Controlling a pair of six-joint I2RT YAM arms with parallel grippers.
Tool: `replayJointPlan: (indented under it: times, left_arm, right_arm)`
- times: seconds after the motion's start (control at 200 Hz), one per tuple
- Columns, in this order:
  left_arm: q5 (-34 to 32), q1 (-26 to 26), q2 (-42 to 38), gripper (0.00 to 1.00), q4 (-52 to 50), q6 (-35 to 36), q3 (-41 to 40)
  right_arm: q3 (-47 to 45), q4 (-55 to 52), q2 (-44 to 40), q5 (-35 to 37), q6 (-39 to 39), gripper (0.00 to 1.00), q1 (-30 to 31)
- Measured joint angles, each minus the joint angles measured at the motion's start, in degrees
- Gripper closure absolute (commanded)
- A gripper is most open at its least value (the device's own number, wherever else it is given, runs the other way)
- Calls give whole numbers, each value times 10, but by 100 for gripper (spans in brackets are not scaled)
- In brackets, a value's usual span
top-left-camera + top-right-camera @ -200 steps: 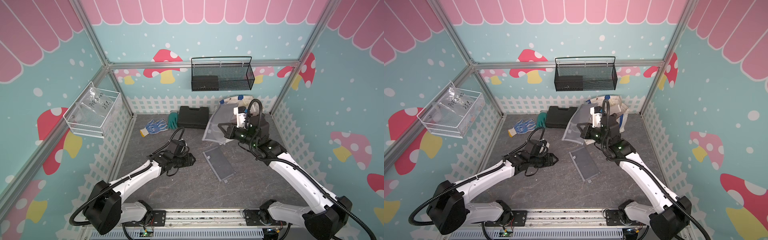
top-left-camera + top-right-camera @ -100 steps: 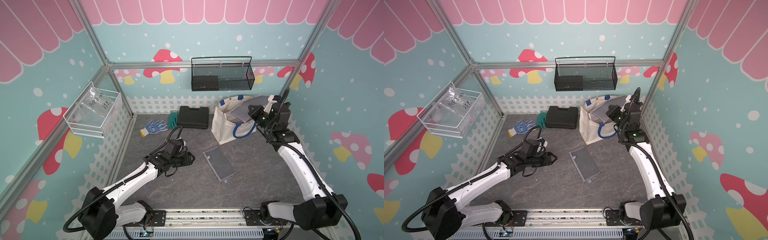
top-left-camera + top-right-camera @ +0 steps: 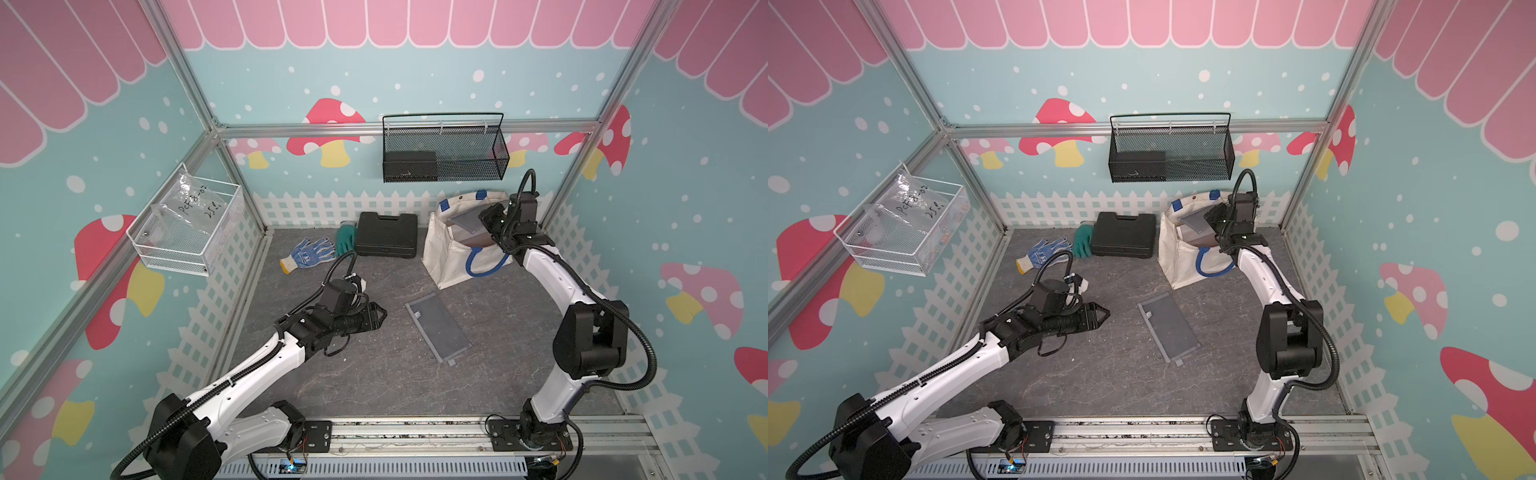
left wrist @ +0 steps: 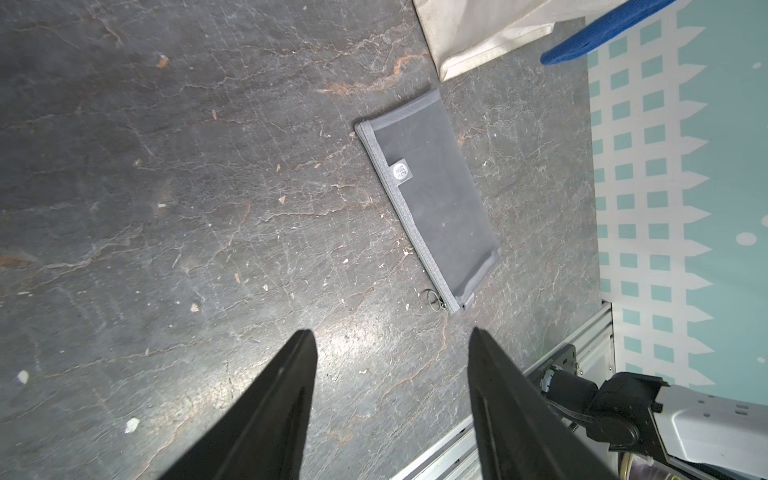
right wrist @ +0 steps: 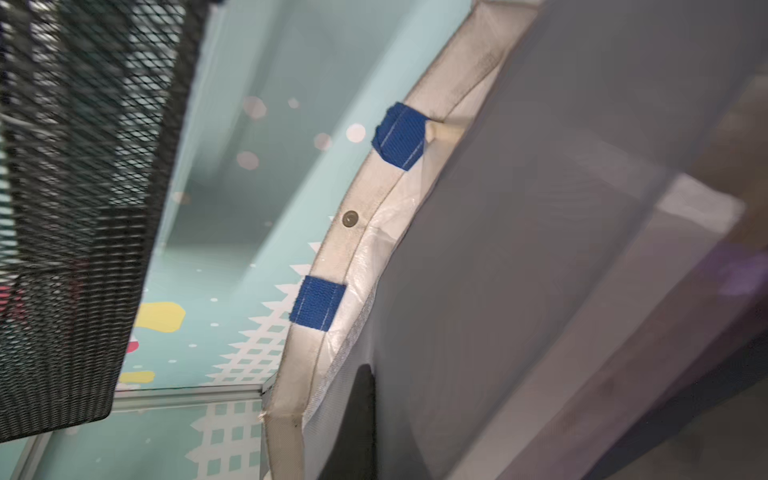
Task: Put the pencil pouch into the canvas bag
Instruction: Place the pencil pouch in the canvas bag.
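Note:
The cream canvas bag (image 3: 449, 257) (image 3: 1177, 257) with blue handles stands upright at the back right. My right gripper (image 3: 484, 218) (image 3: 1210, 216) is shut on a large grey mesh pouch (image 3: 467, 220) (image 3: 1196, 220) (image 5: 519, 249), which hangs in the bag's mouth. In the right wrist view one dark finger (image 5: 357, 424) lies against that pouch beside the bag's rim (image 5: 374, 199). A flat grey zip pencil pouch (image 3: 438, 328) (image 3: 1169, 326) (image 4: 436, 199) lies on the floor mid-table. To its left my left gripper (image 3: 382, 316) (image 3: 1106, 313) (image 4: 392, 336) hovers open and empty.
A black hard case (image 3: 386, 235), a green glove (image 3: 345, 241) and a blue-and-white glove (image 3: 309, 253) lie along the back. A black mesh basket (image 3: 444, 153) hangs on the back wall above the bag. A white wire basket (image 3: 187, 232) hangs on the left wall.
My right arm swung from the middle to the back right, carrying the mesh pouch to the bag's mouth. The bag now stands upright. The left arm barely moved.

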Motion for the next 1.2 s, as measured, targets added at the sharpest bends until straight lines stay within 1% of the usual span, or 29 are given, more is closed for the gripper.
replayJointPlan:
  times: [0.1,0.17,0.315,0.395,0.52,0.72,0.845,0.986,1.081,1.196]
  left_arm:
    - [-3,0,0,40,-2,-3,0]
    - [-4,0,0,40,-3,-3,0]
    - [-5,0,9,40,-4,-3,0]
    - [-5,0,16,40,-4,-3,0]
    - [-5,0,20,40,-4,-3,0]
    - [-5,0,25,40,-4,0,0]
    - [-4,0,38,40,-4,2,2]
    - [-2,0,55,39,-4,2,10]
    - [2,-2,65,38,-3,1,13]
    - [10,-10,85,38,-3,-2,17]
  right_arm:
    - [8,0,9,-5,5,83,1]
    - [11,0,10,-11,10,71,1]
    - [19,2,10,-42,-1,53,1]
    - [19,3,9,-55,-9,48,1]
    - [11,-1,-3,-70,-27,44,1]
    - [-1,-38,-69,-71,-82,43,1]
    - [12,-78,-110,-71,-140,41,1]
    - [19,-143,-150,-81,-223,36,1]
    - [-37,-176,-209,-92,-268,34,1]
    - [-161,-209,-301,-123,-296,32,3]
